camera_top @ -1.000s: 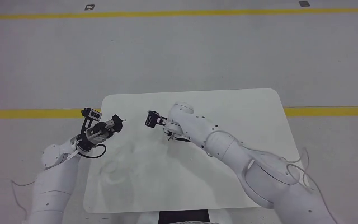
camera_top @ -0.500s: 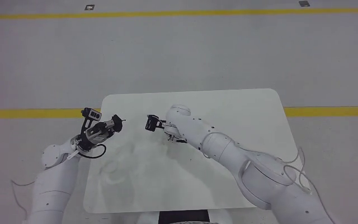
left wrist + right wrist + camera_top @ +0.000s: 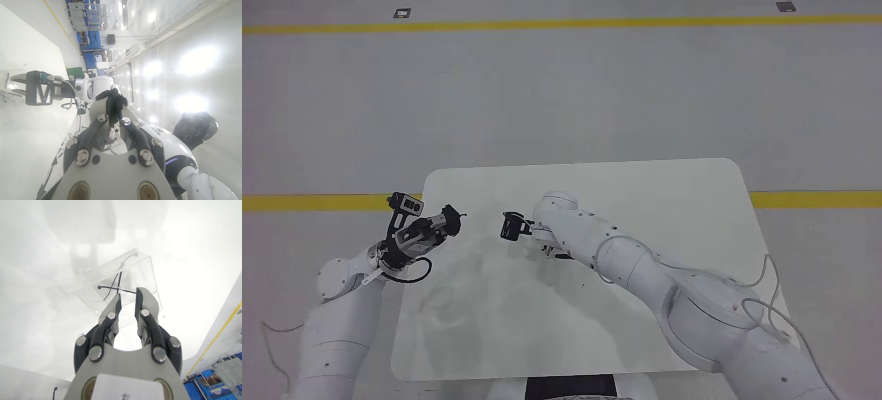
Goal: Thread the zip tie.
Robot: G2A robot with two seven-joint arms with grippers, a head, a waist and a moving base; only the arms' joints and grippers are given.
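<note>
Zip ties (image 3: 117, 288) lie inside a clear box (image 3: 149, 275) on the white table (image 3: 662, 200). They are thin and black, and two of them cross each other. One more tie looks paler and is bent, near the far side of the box.

The right gripper (image 3: 128, 300) hangs over the box, with its tips pointing down at the crossed ties. Its jaws are spread apart and nothing is between them. It is hard to tell if the tips touch the box or the ties.

The left gripper (image 3: 111, 98) is up in the air near the left edge of the table. Its jaws are pressed together on a black crumpled lump (image 3: 114, 108). It is hard to tell what the lump is.

In the top view the two grippers are near each other. They do not touch, and a bit of bare table shows between them.
</note>
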